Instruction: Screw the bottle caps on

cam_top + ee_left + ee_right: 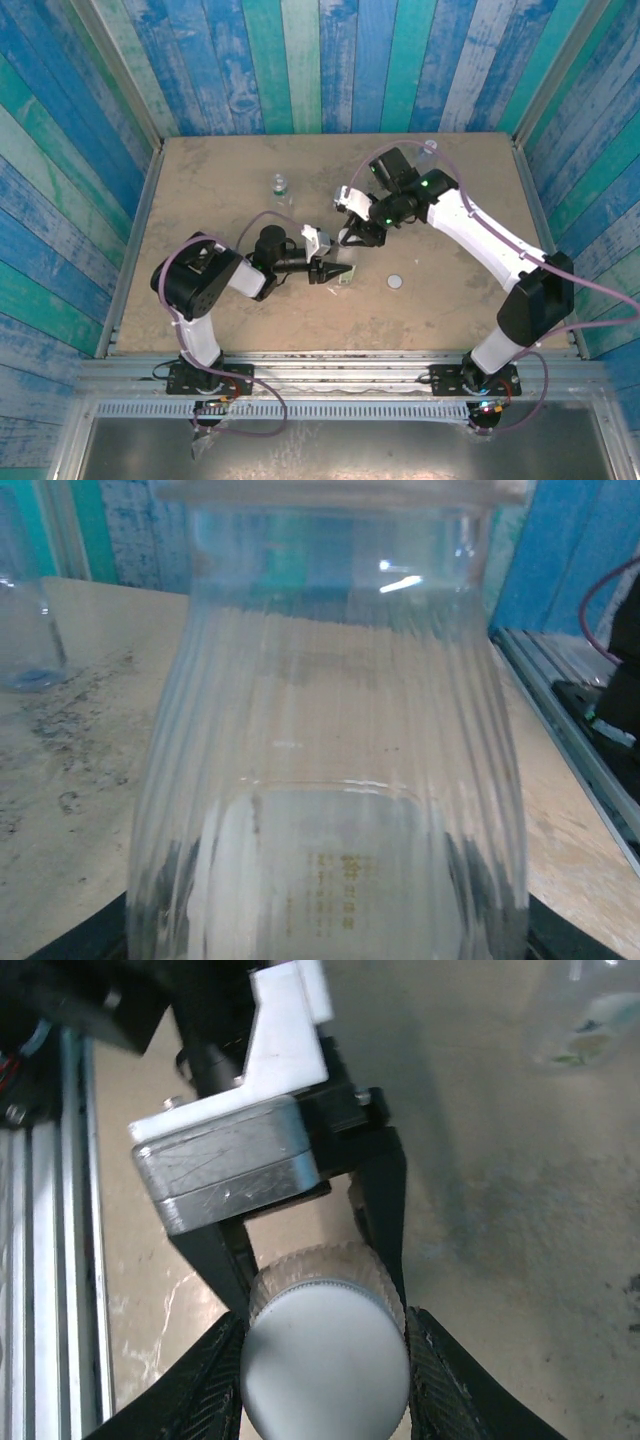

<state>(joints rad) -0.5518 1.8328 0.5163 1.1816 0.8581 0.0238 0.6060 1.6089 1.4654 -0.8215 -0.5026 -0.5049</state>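
The right claw (322,1322) is clamped on one white cap (325,1360), a finger pressed to each side. The cap sits on the neck of the short bottle (330,730), which the left claw (328,271) grips from the side near the middle of the table (200,180).

I count three bottles and three caps. The loose cap (396,282) lies just to the right of the held bottle. The green-labelled bottle (279,185) stands farther back, and the third bottle (428,150) stands by the far edge.

The short bottle's small label (340,870) carries faint yellowish print, too blurred to read.
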